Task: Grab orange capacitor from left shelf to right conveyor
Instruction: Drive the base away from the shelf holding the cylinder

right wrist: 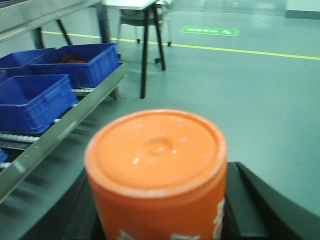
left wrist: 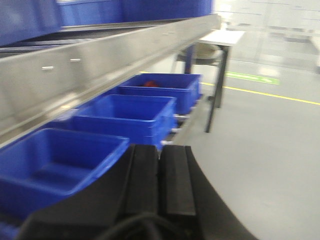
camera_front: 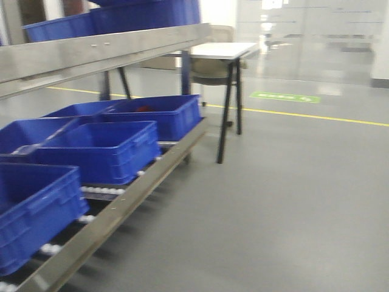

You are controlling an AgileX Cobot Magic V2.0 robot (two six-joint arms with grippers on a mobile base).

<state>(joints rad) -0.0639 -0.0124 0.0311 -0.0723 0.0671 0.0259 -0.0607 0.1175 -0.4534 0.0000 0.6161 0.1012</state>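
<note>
The orange capacitor (right wrist: 156, 165), a cylinder with white print on its side, fills the right wrist view end-on. My right gripper (right wrist: 160, 175) is shut on it, one black finger on each side. It is held above the grey floor, to the right of the left shelf (right wrist: 50, 140). The shelf is a steel rack with a broad beam (camera_front: 103, 52) and a roller deck holding blue bins (camera_front: 100, 149). My left gripper (left wrist: 160, 150) is shut with nothing in it and hangs beside the shelf's beam (left wrist: 100, 60) and bins (left wrist: 125, 112). The right conveyor is out of view.
Something red lies in the farthest blue bin (camera_front: 144, 109). A white-topped table with black legs (camera_front: 222, 52) stands just past the shelf's end. A yellow line (camera_front: 304, 114) and a green marking (camera_front: 284, 97) cross the grey floor on the right.
</note>
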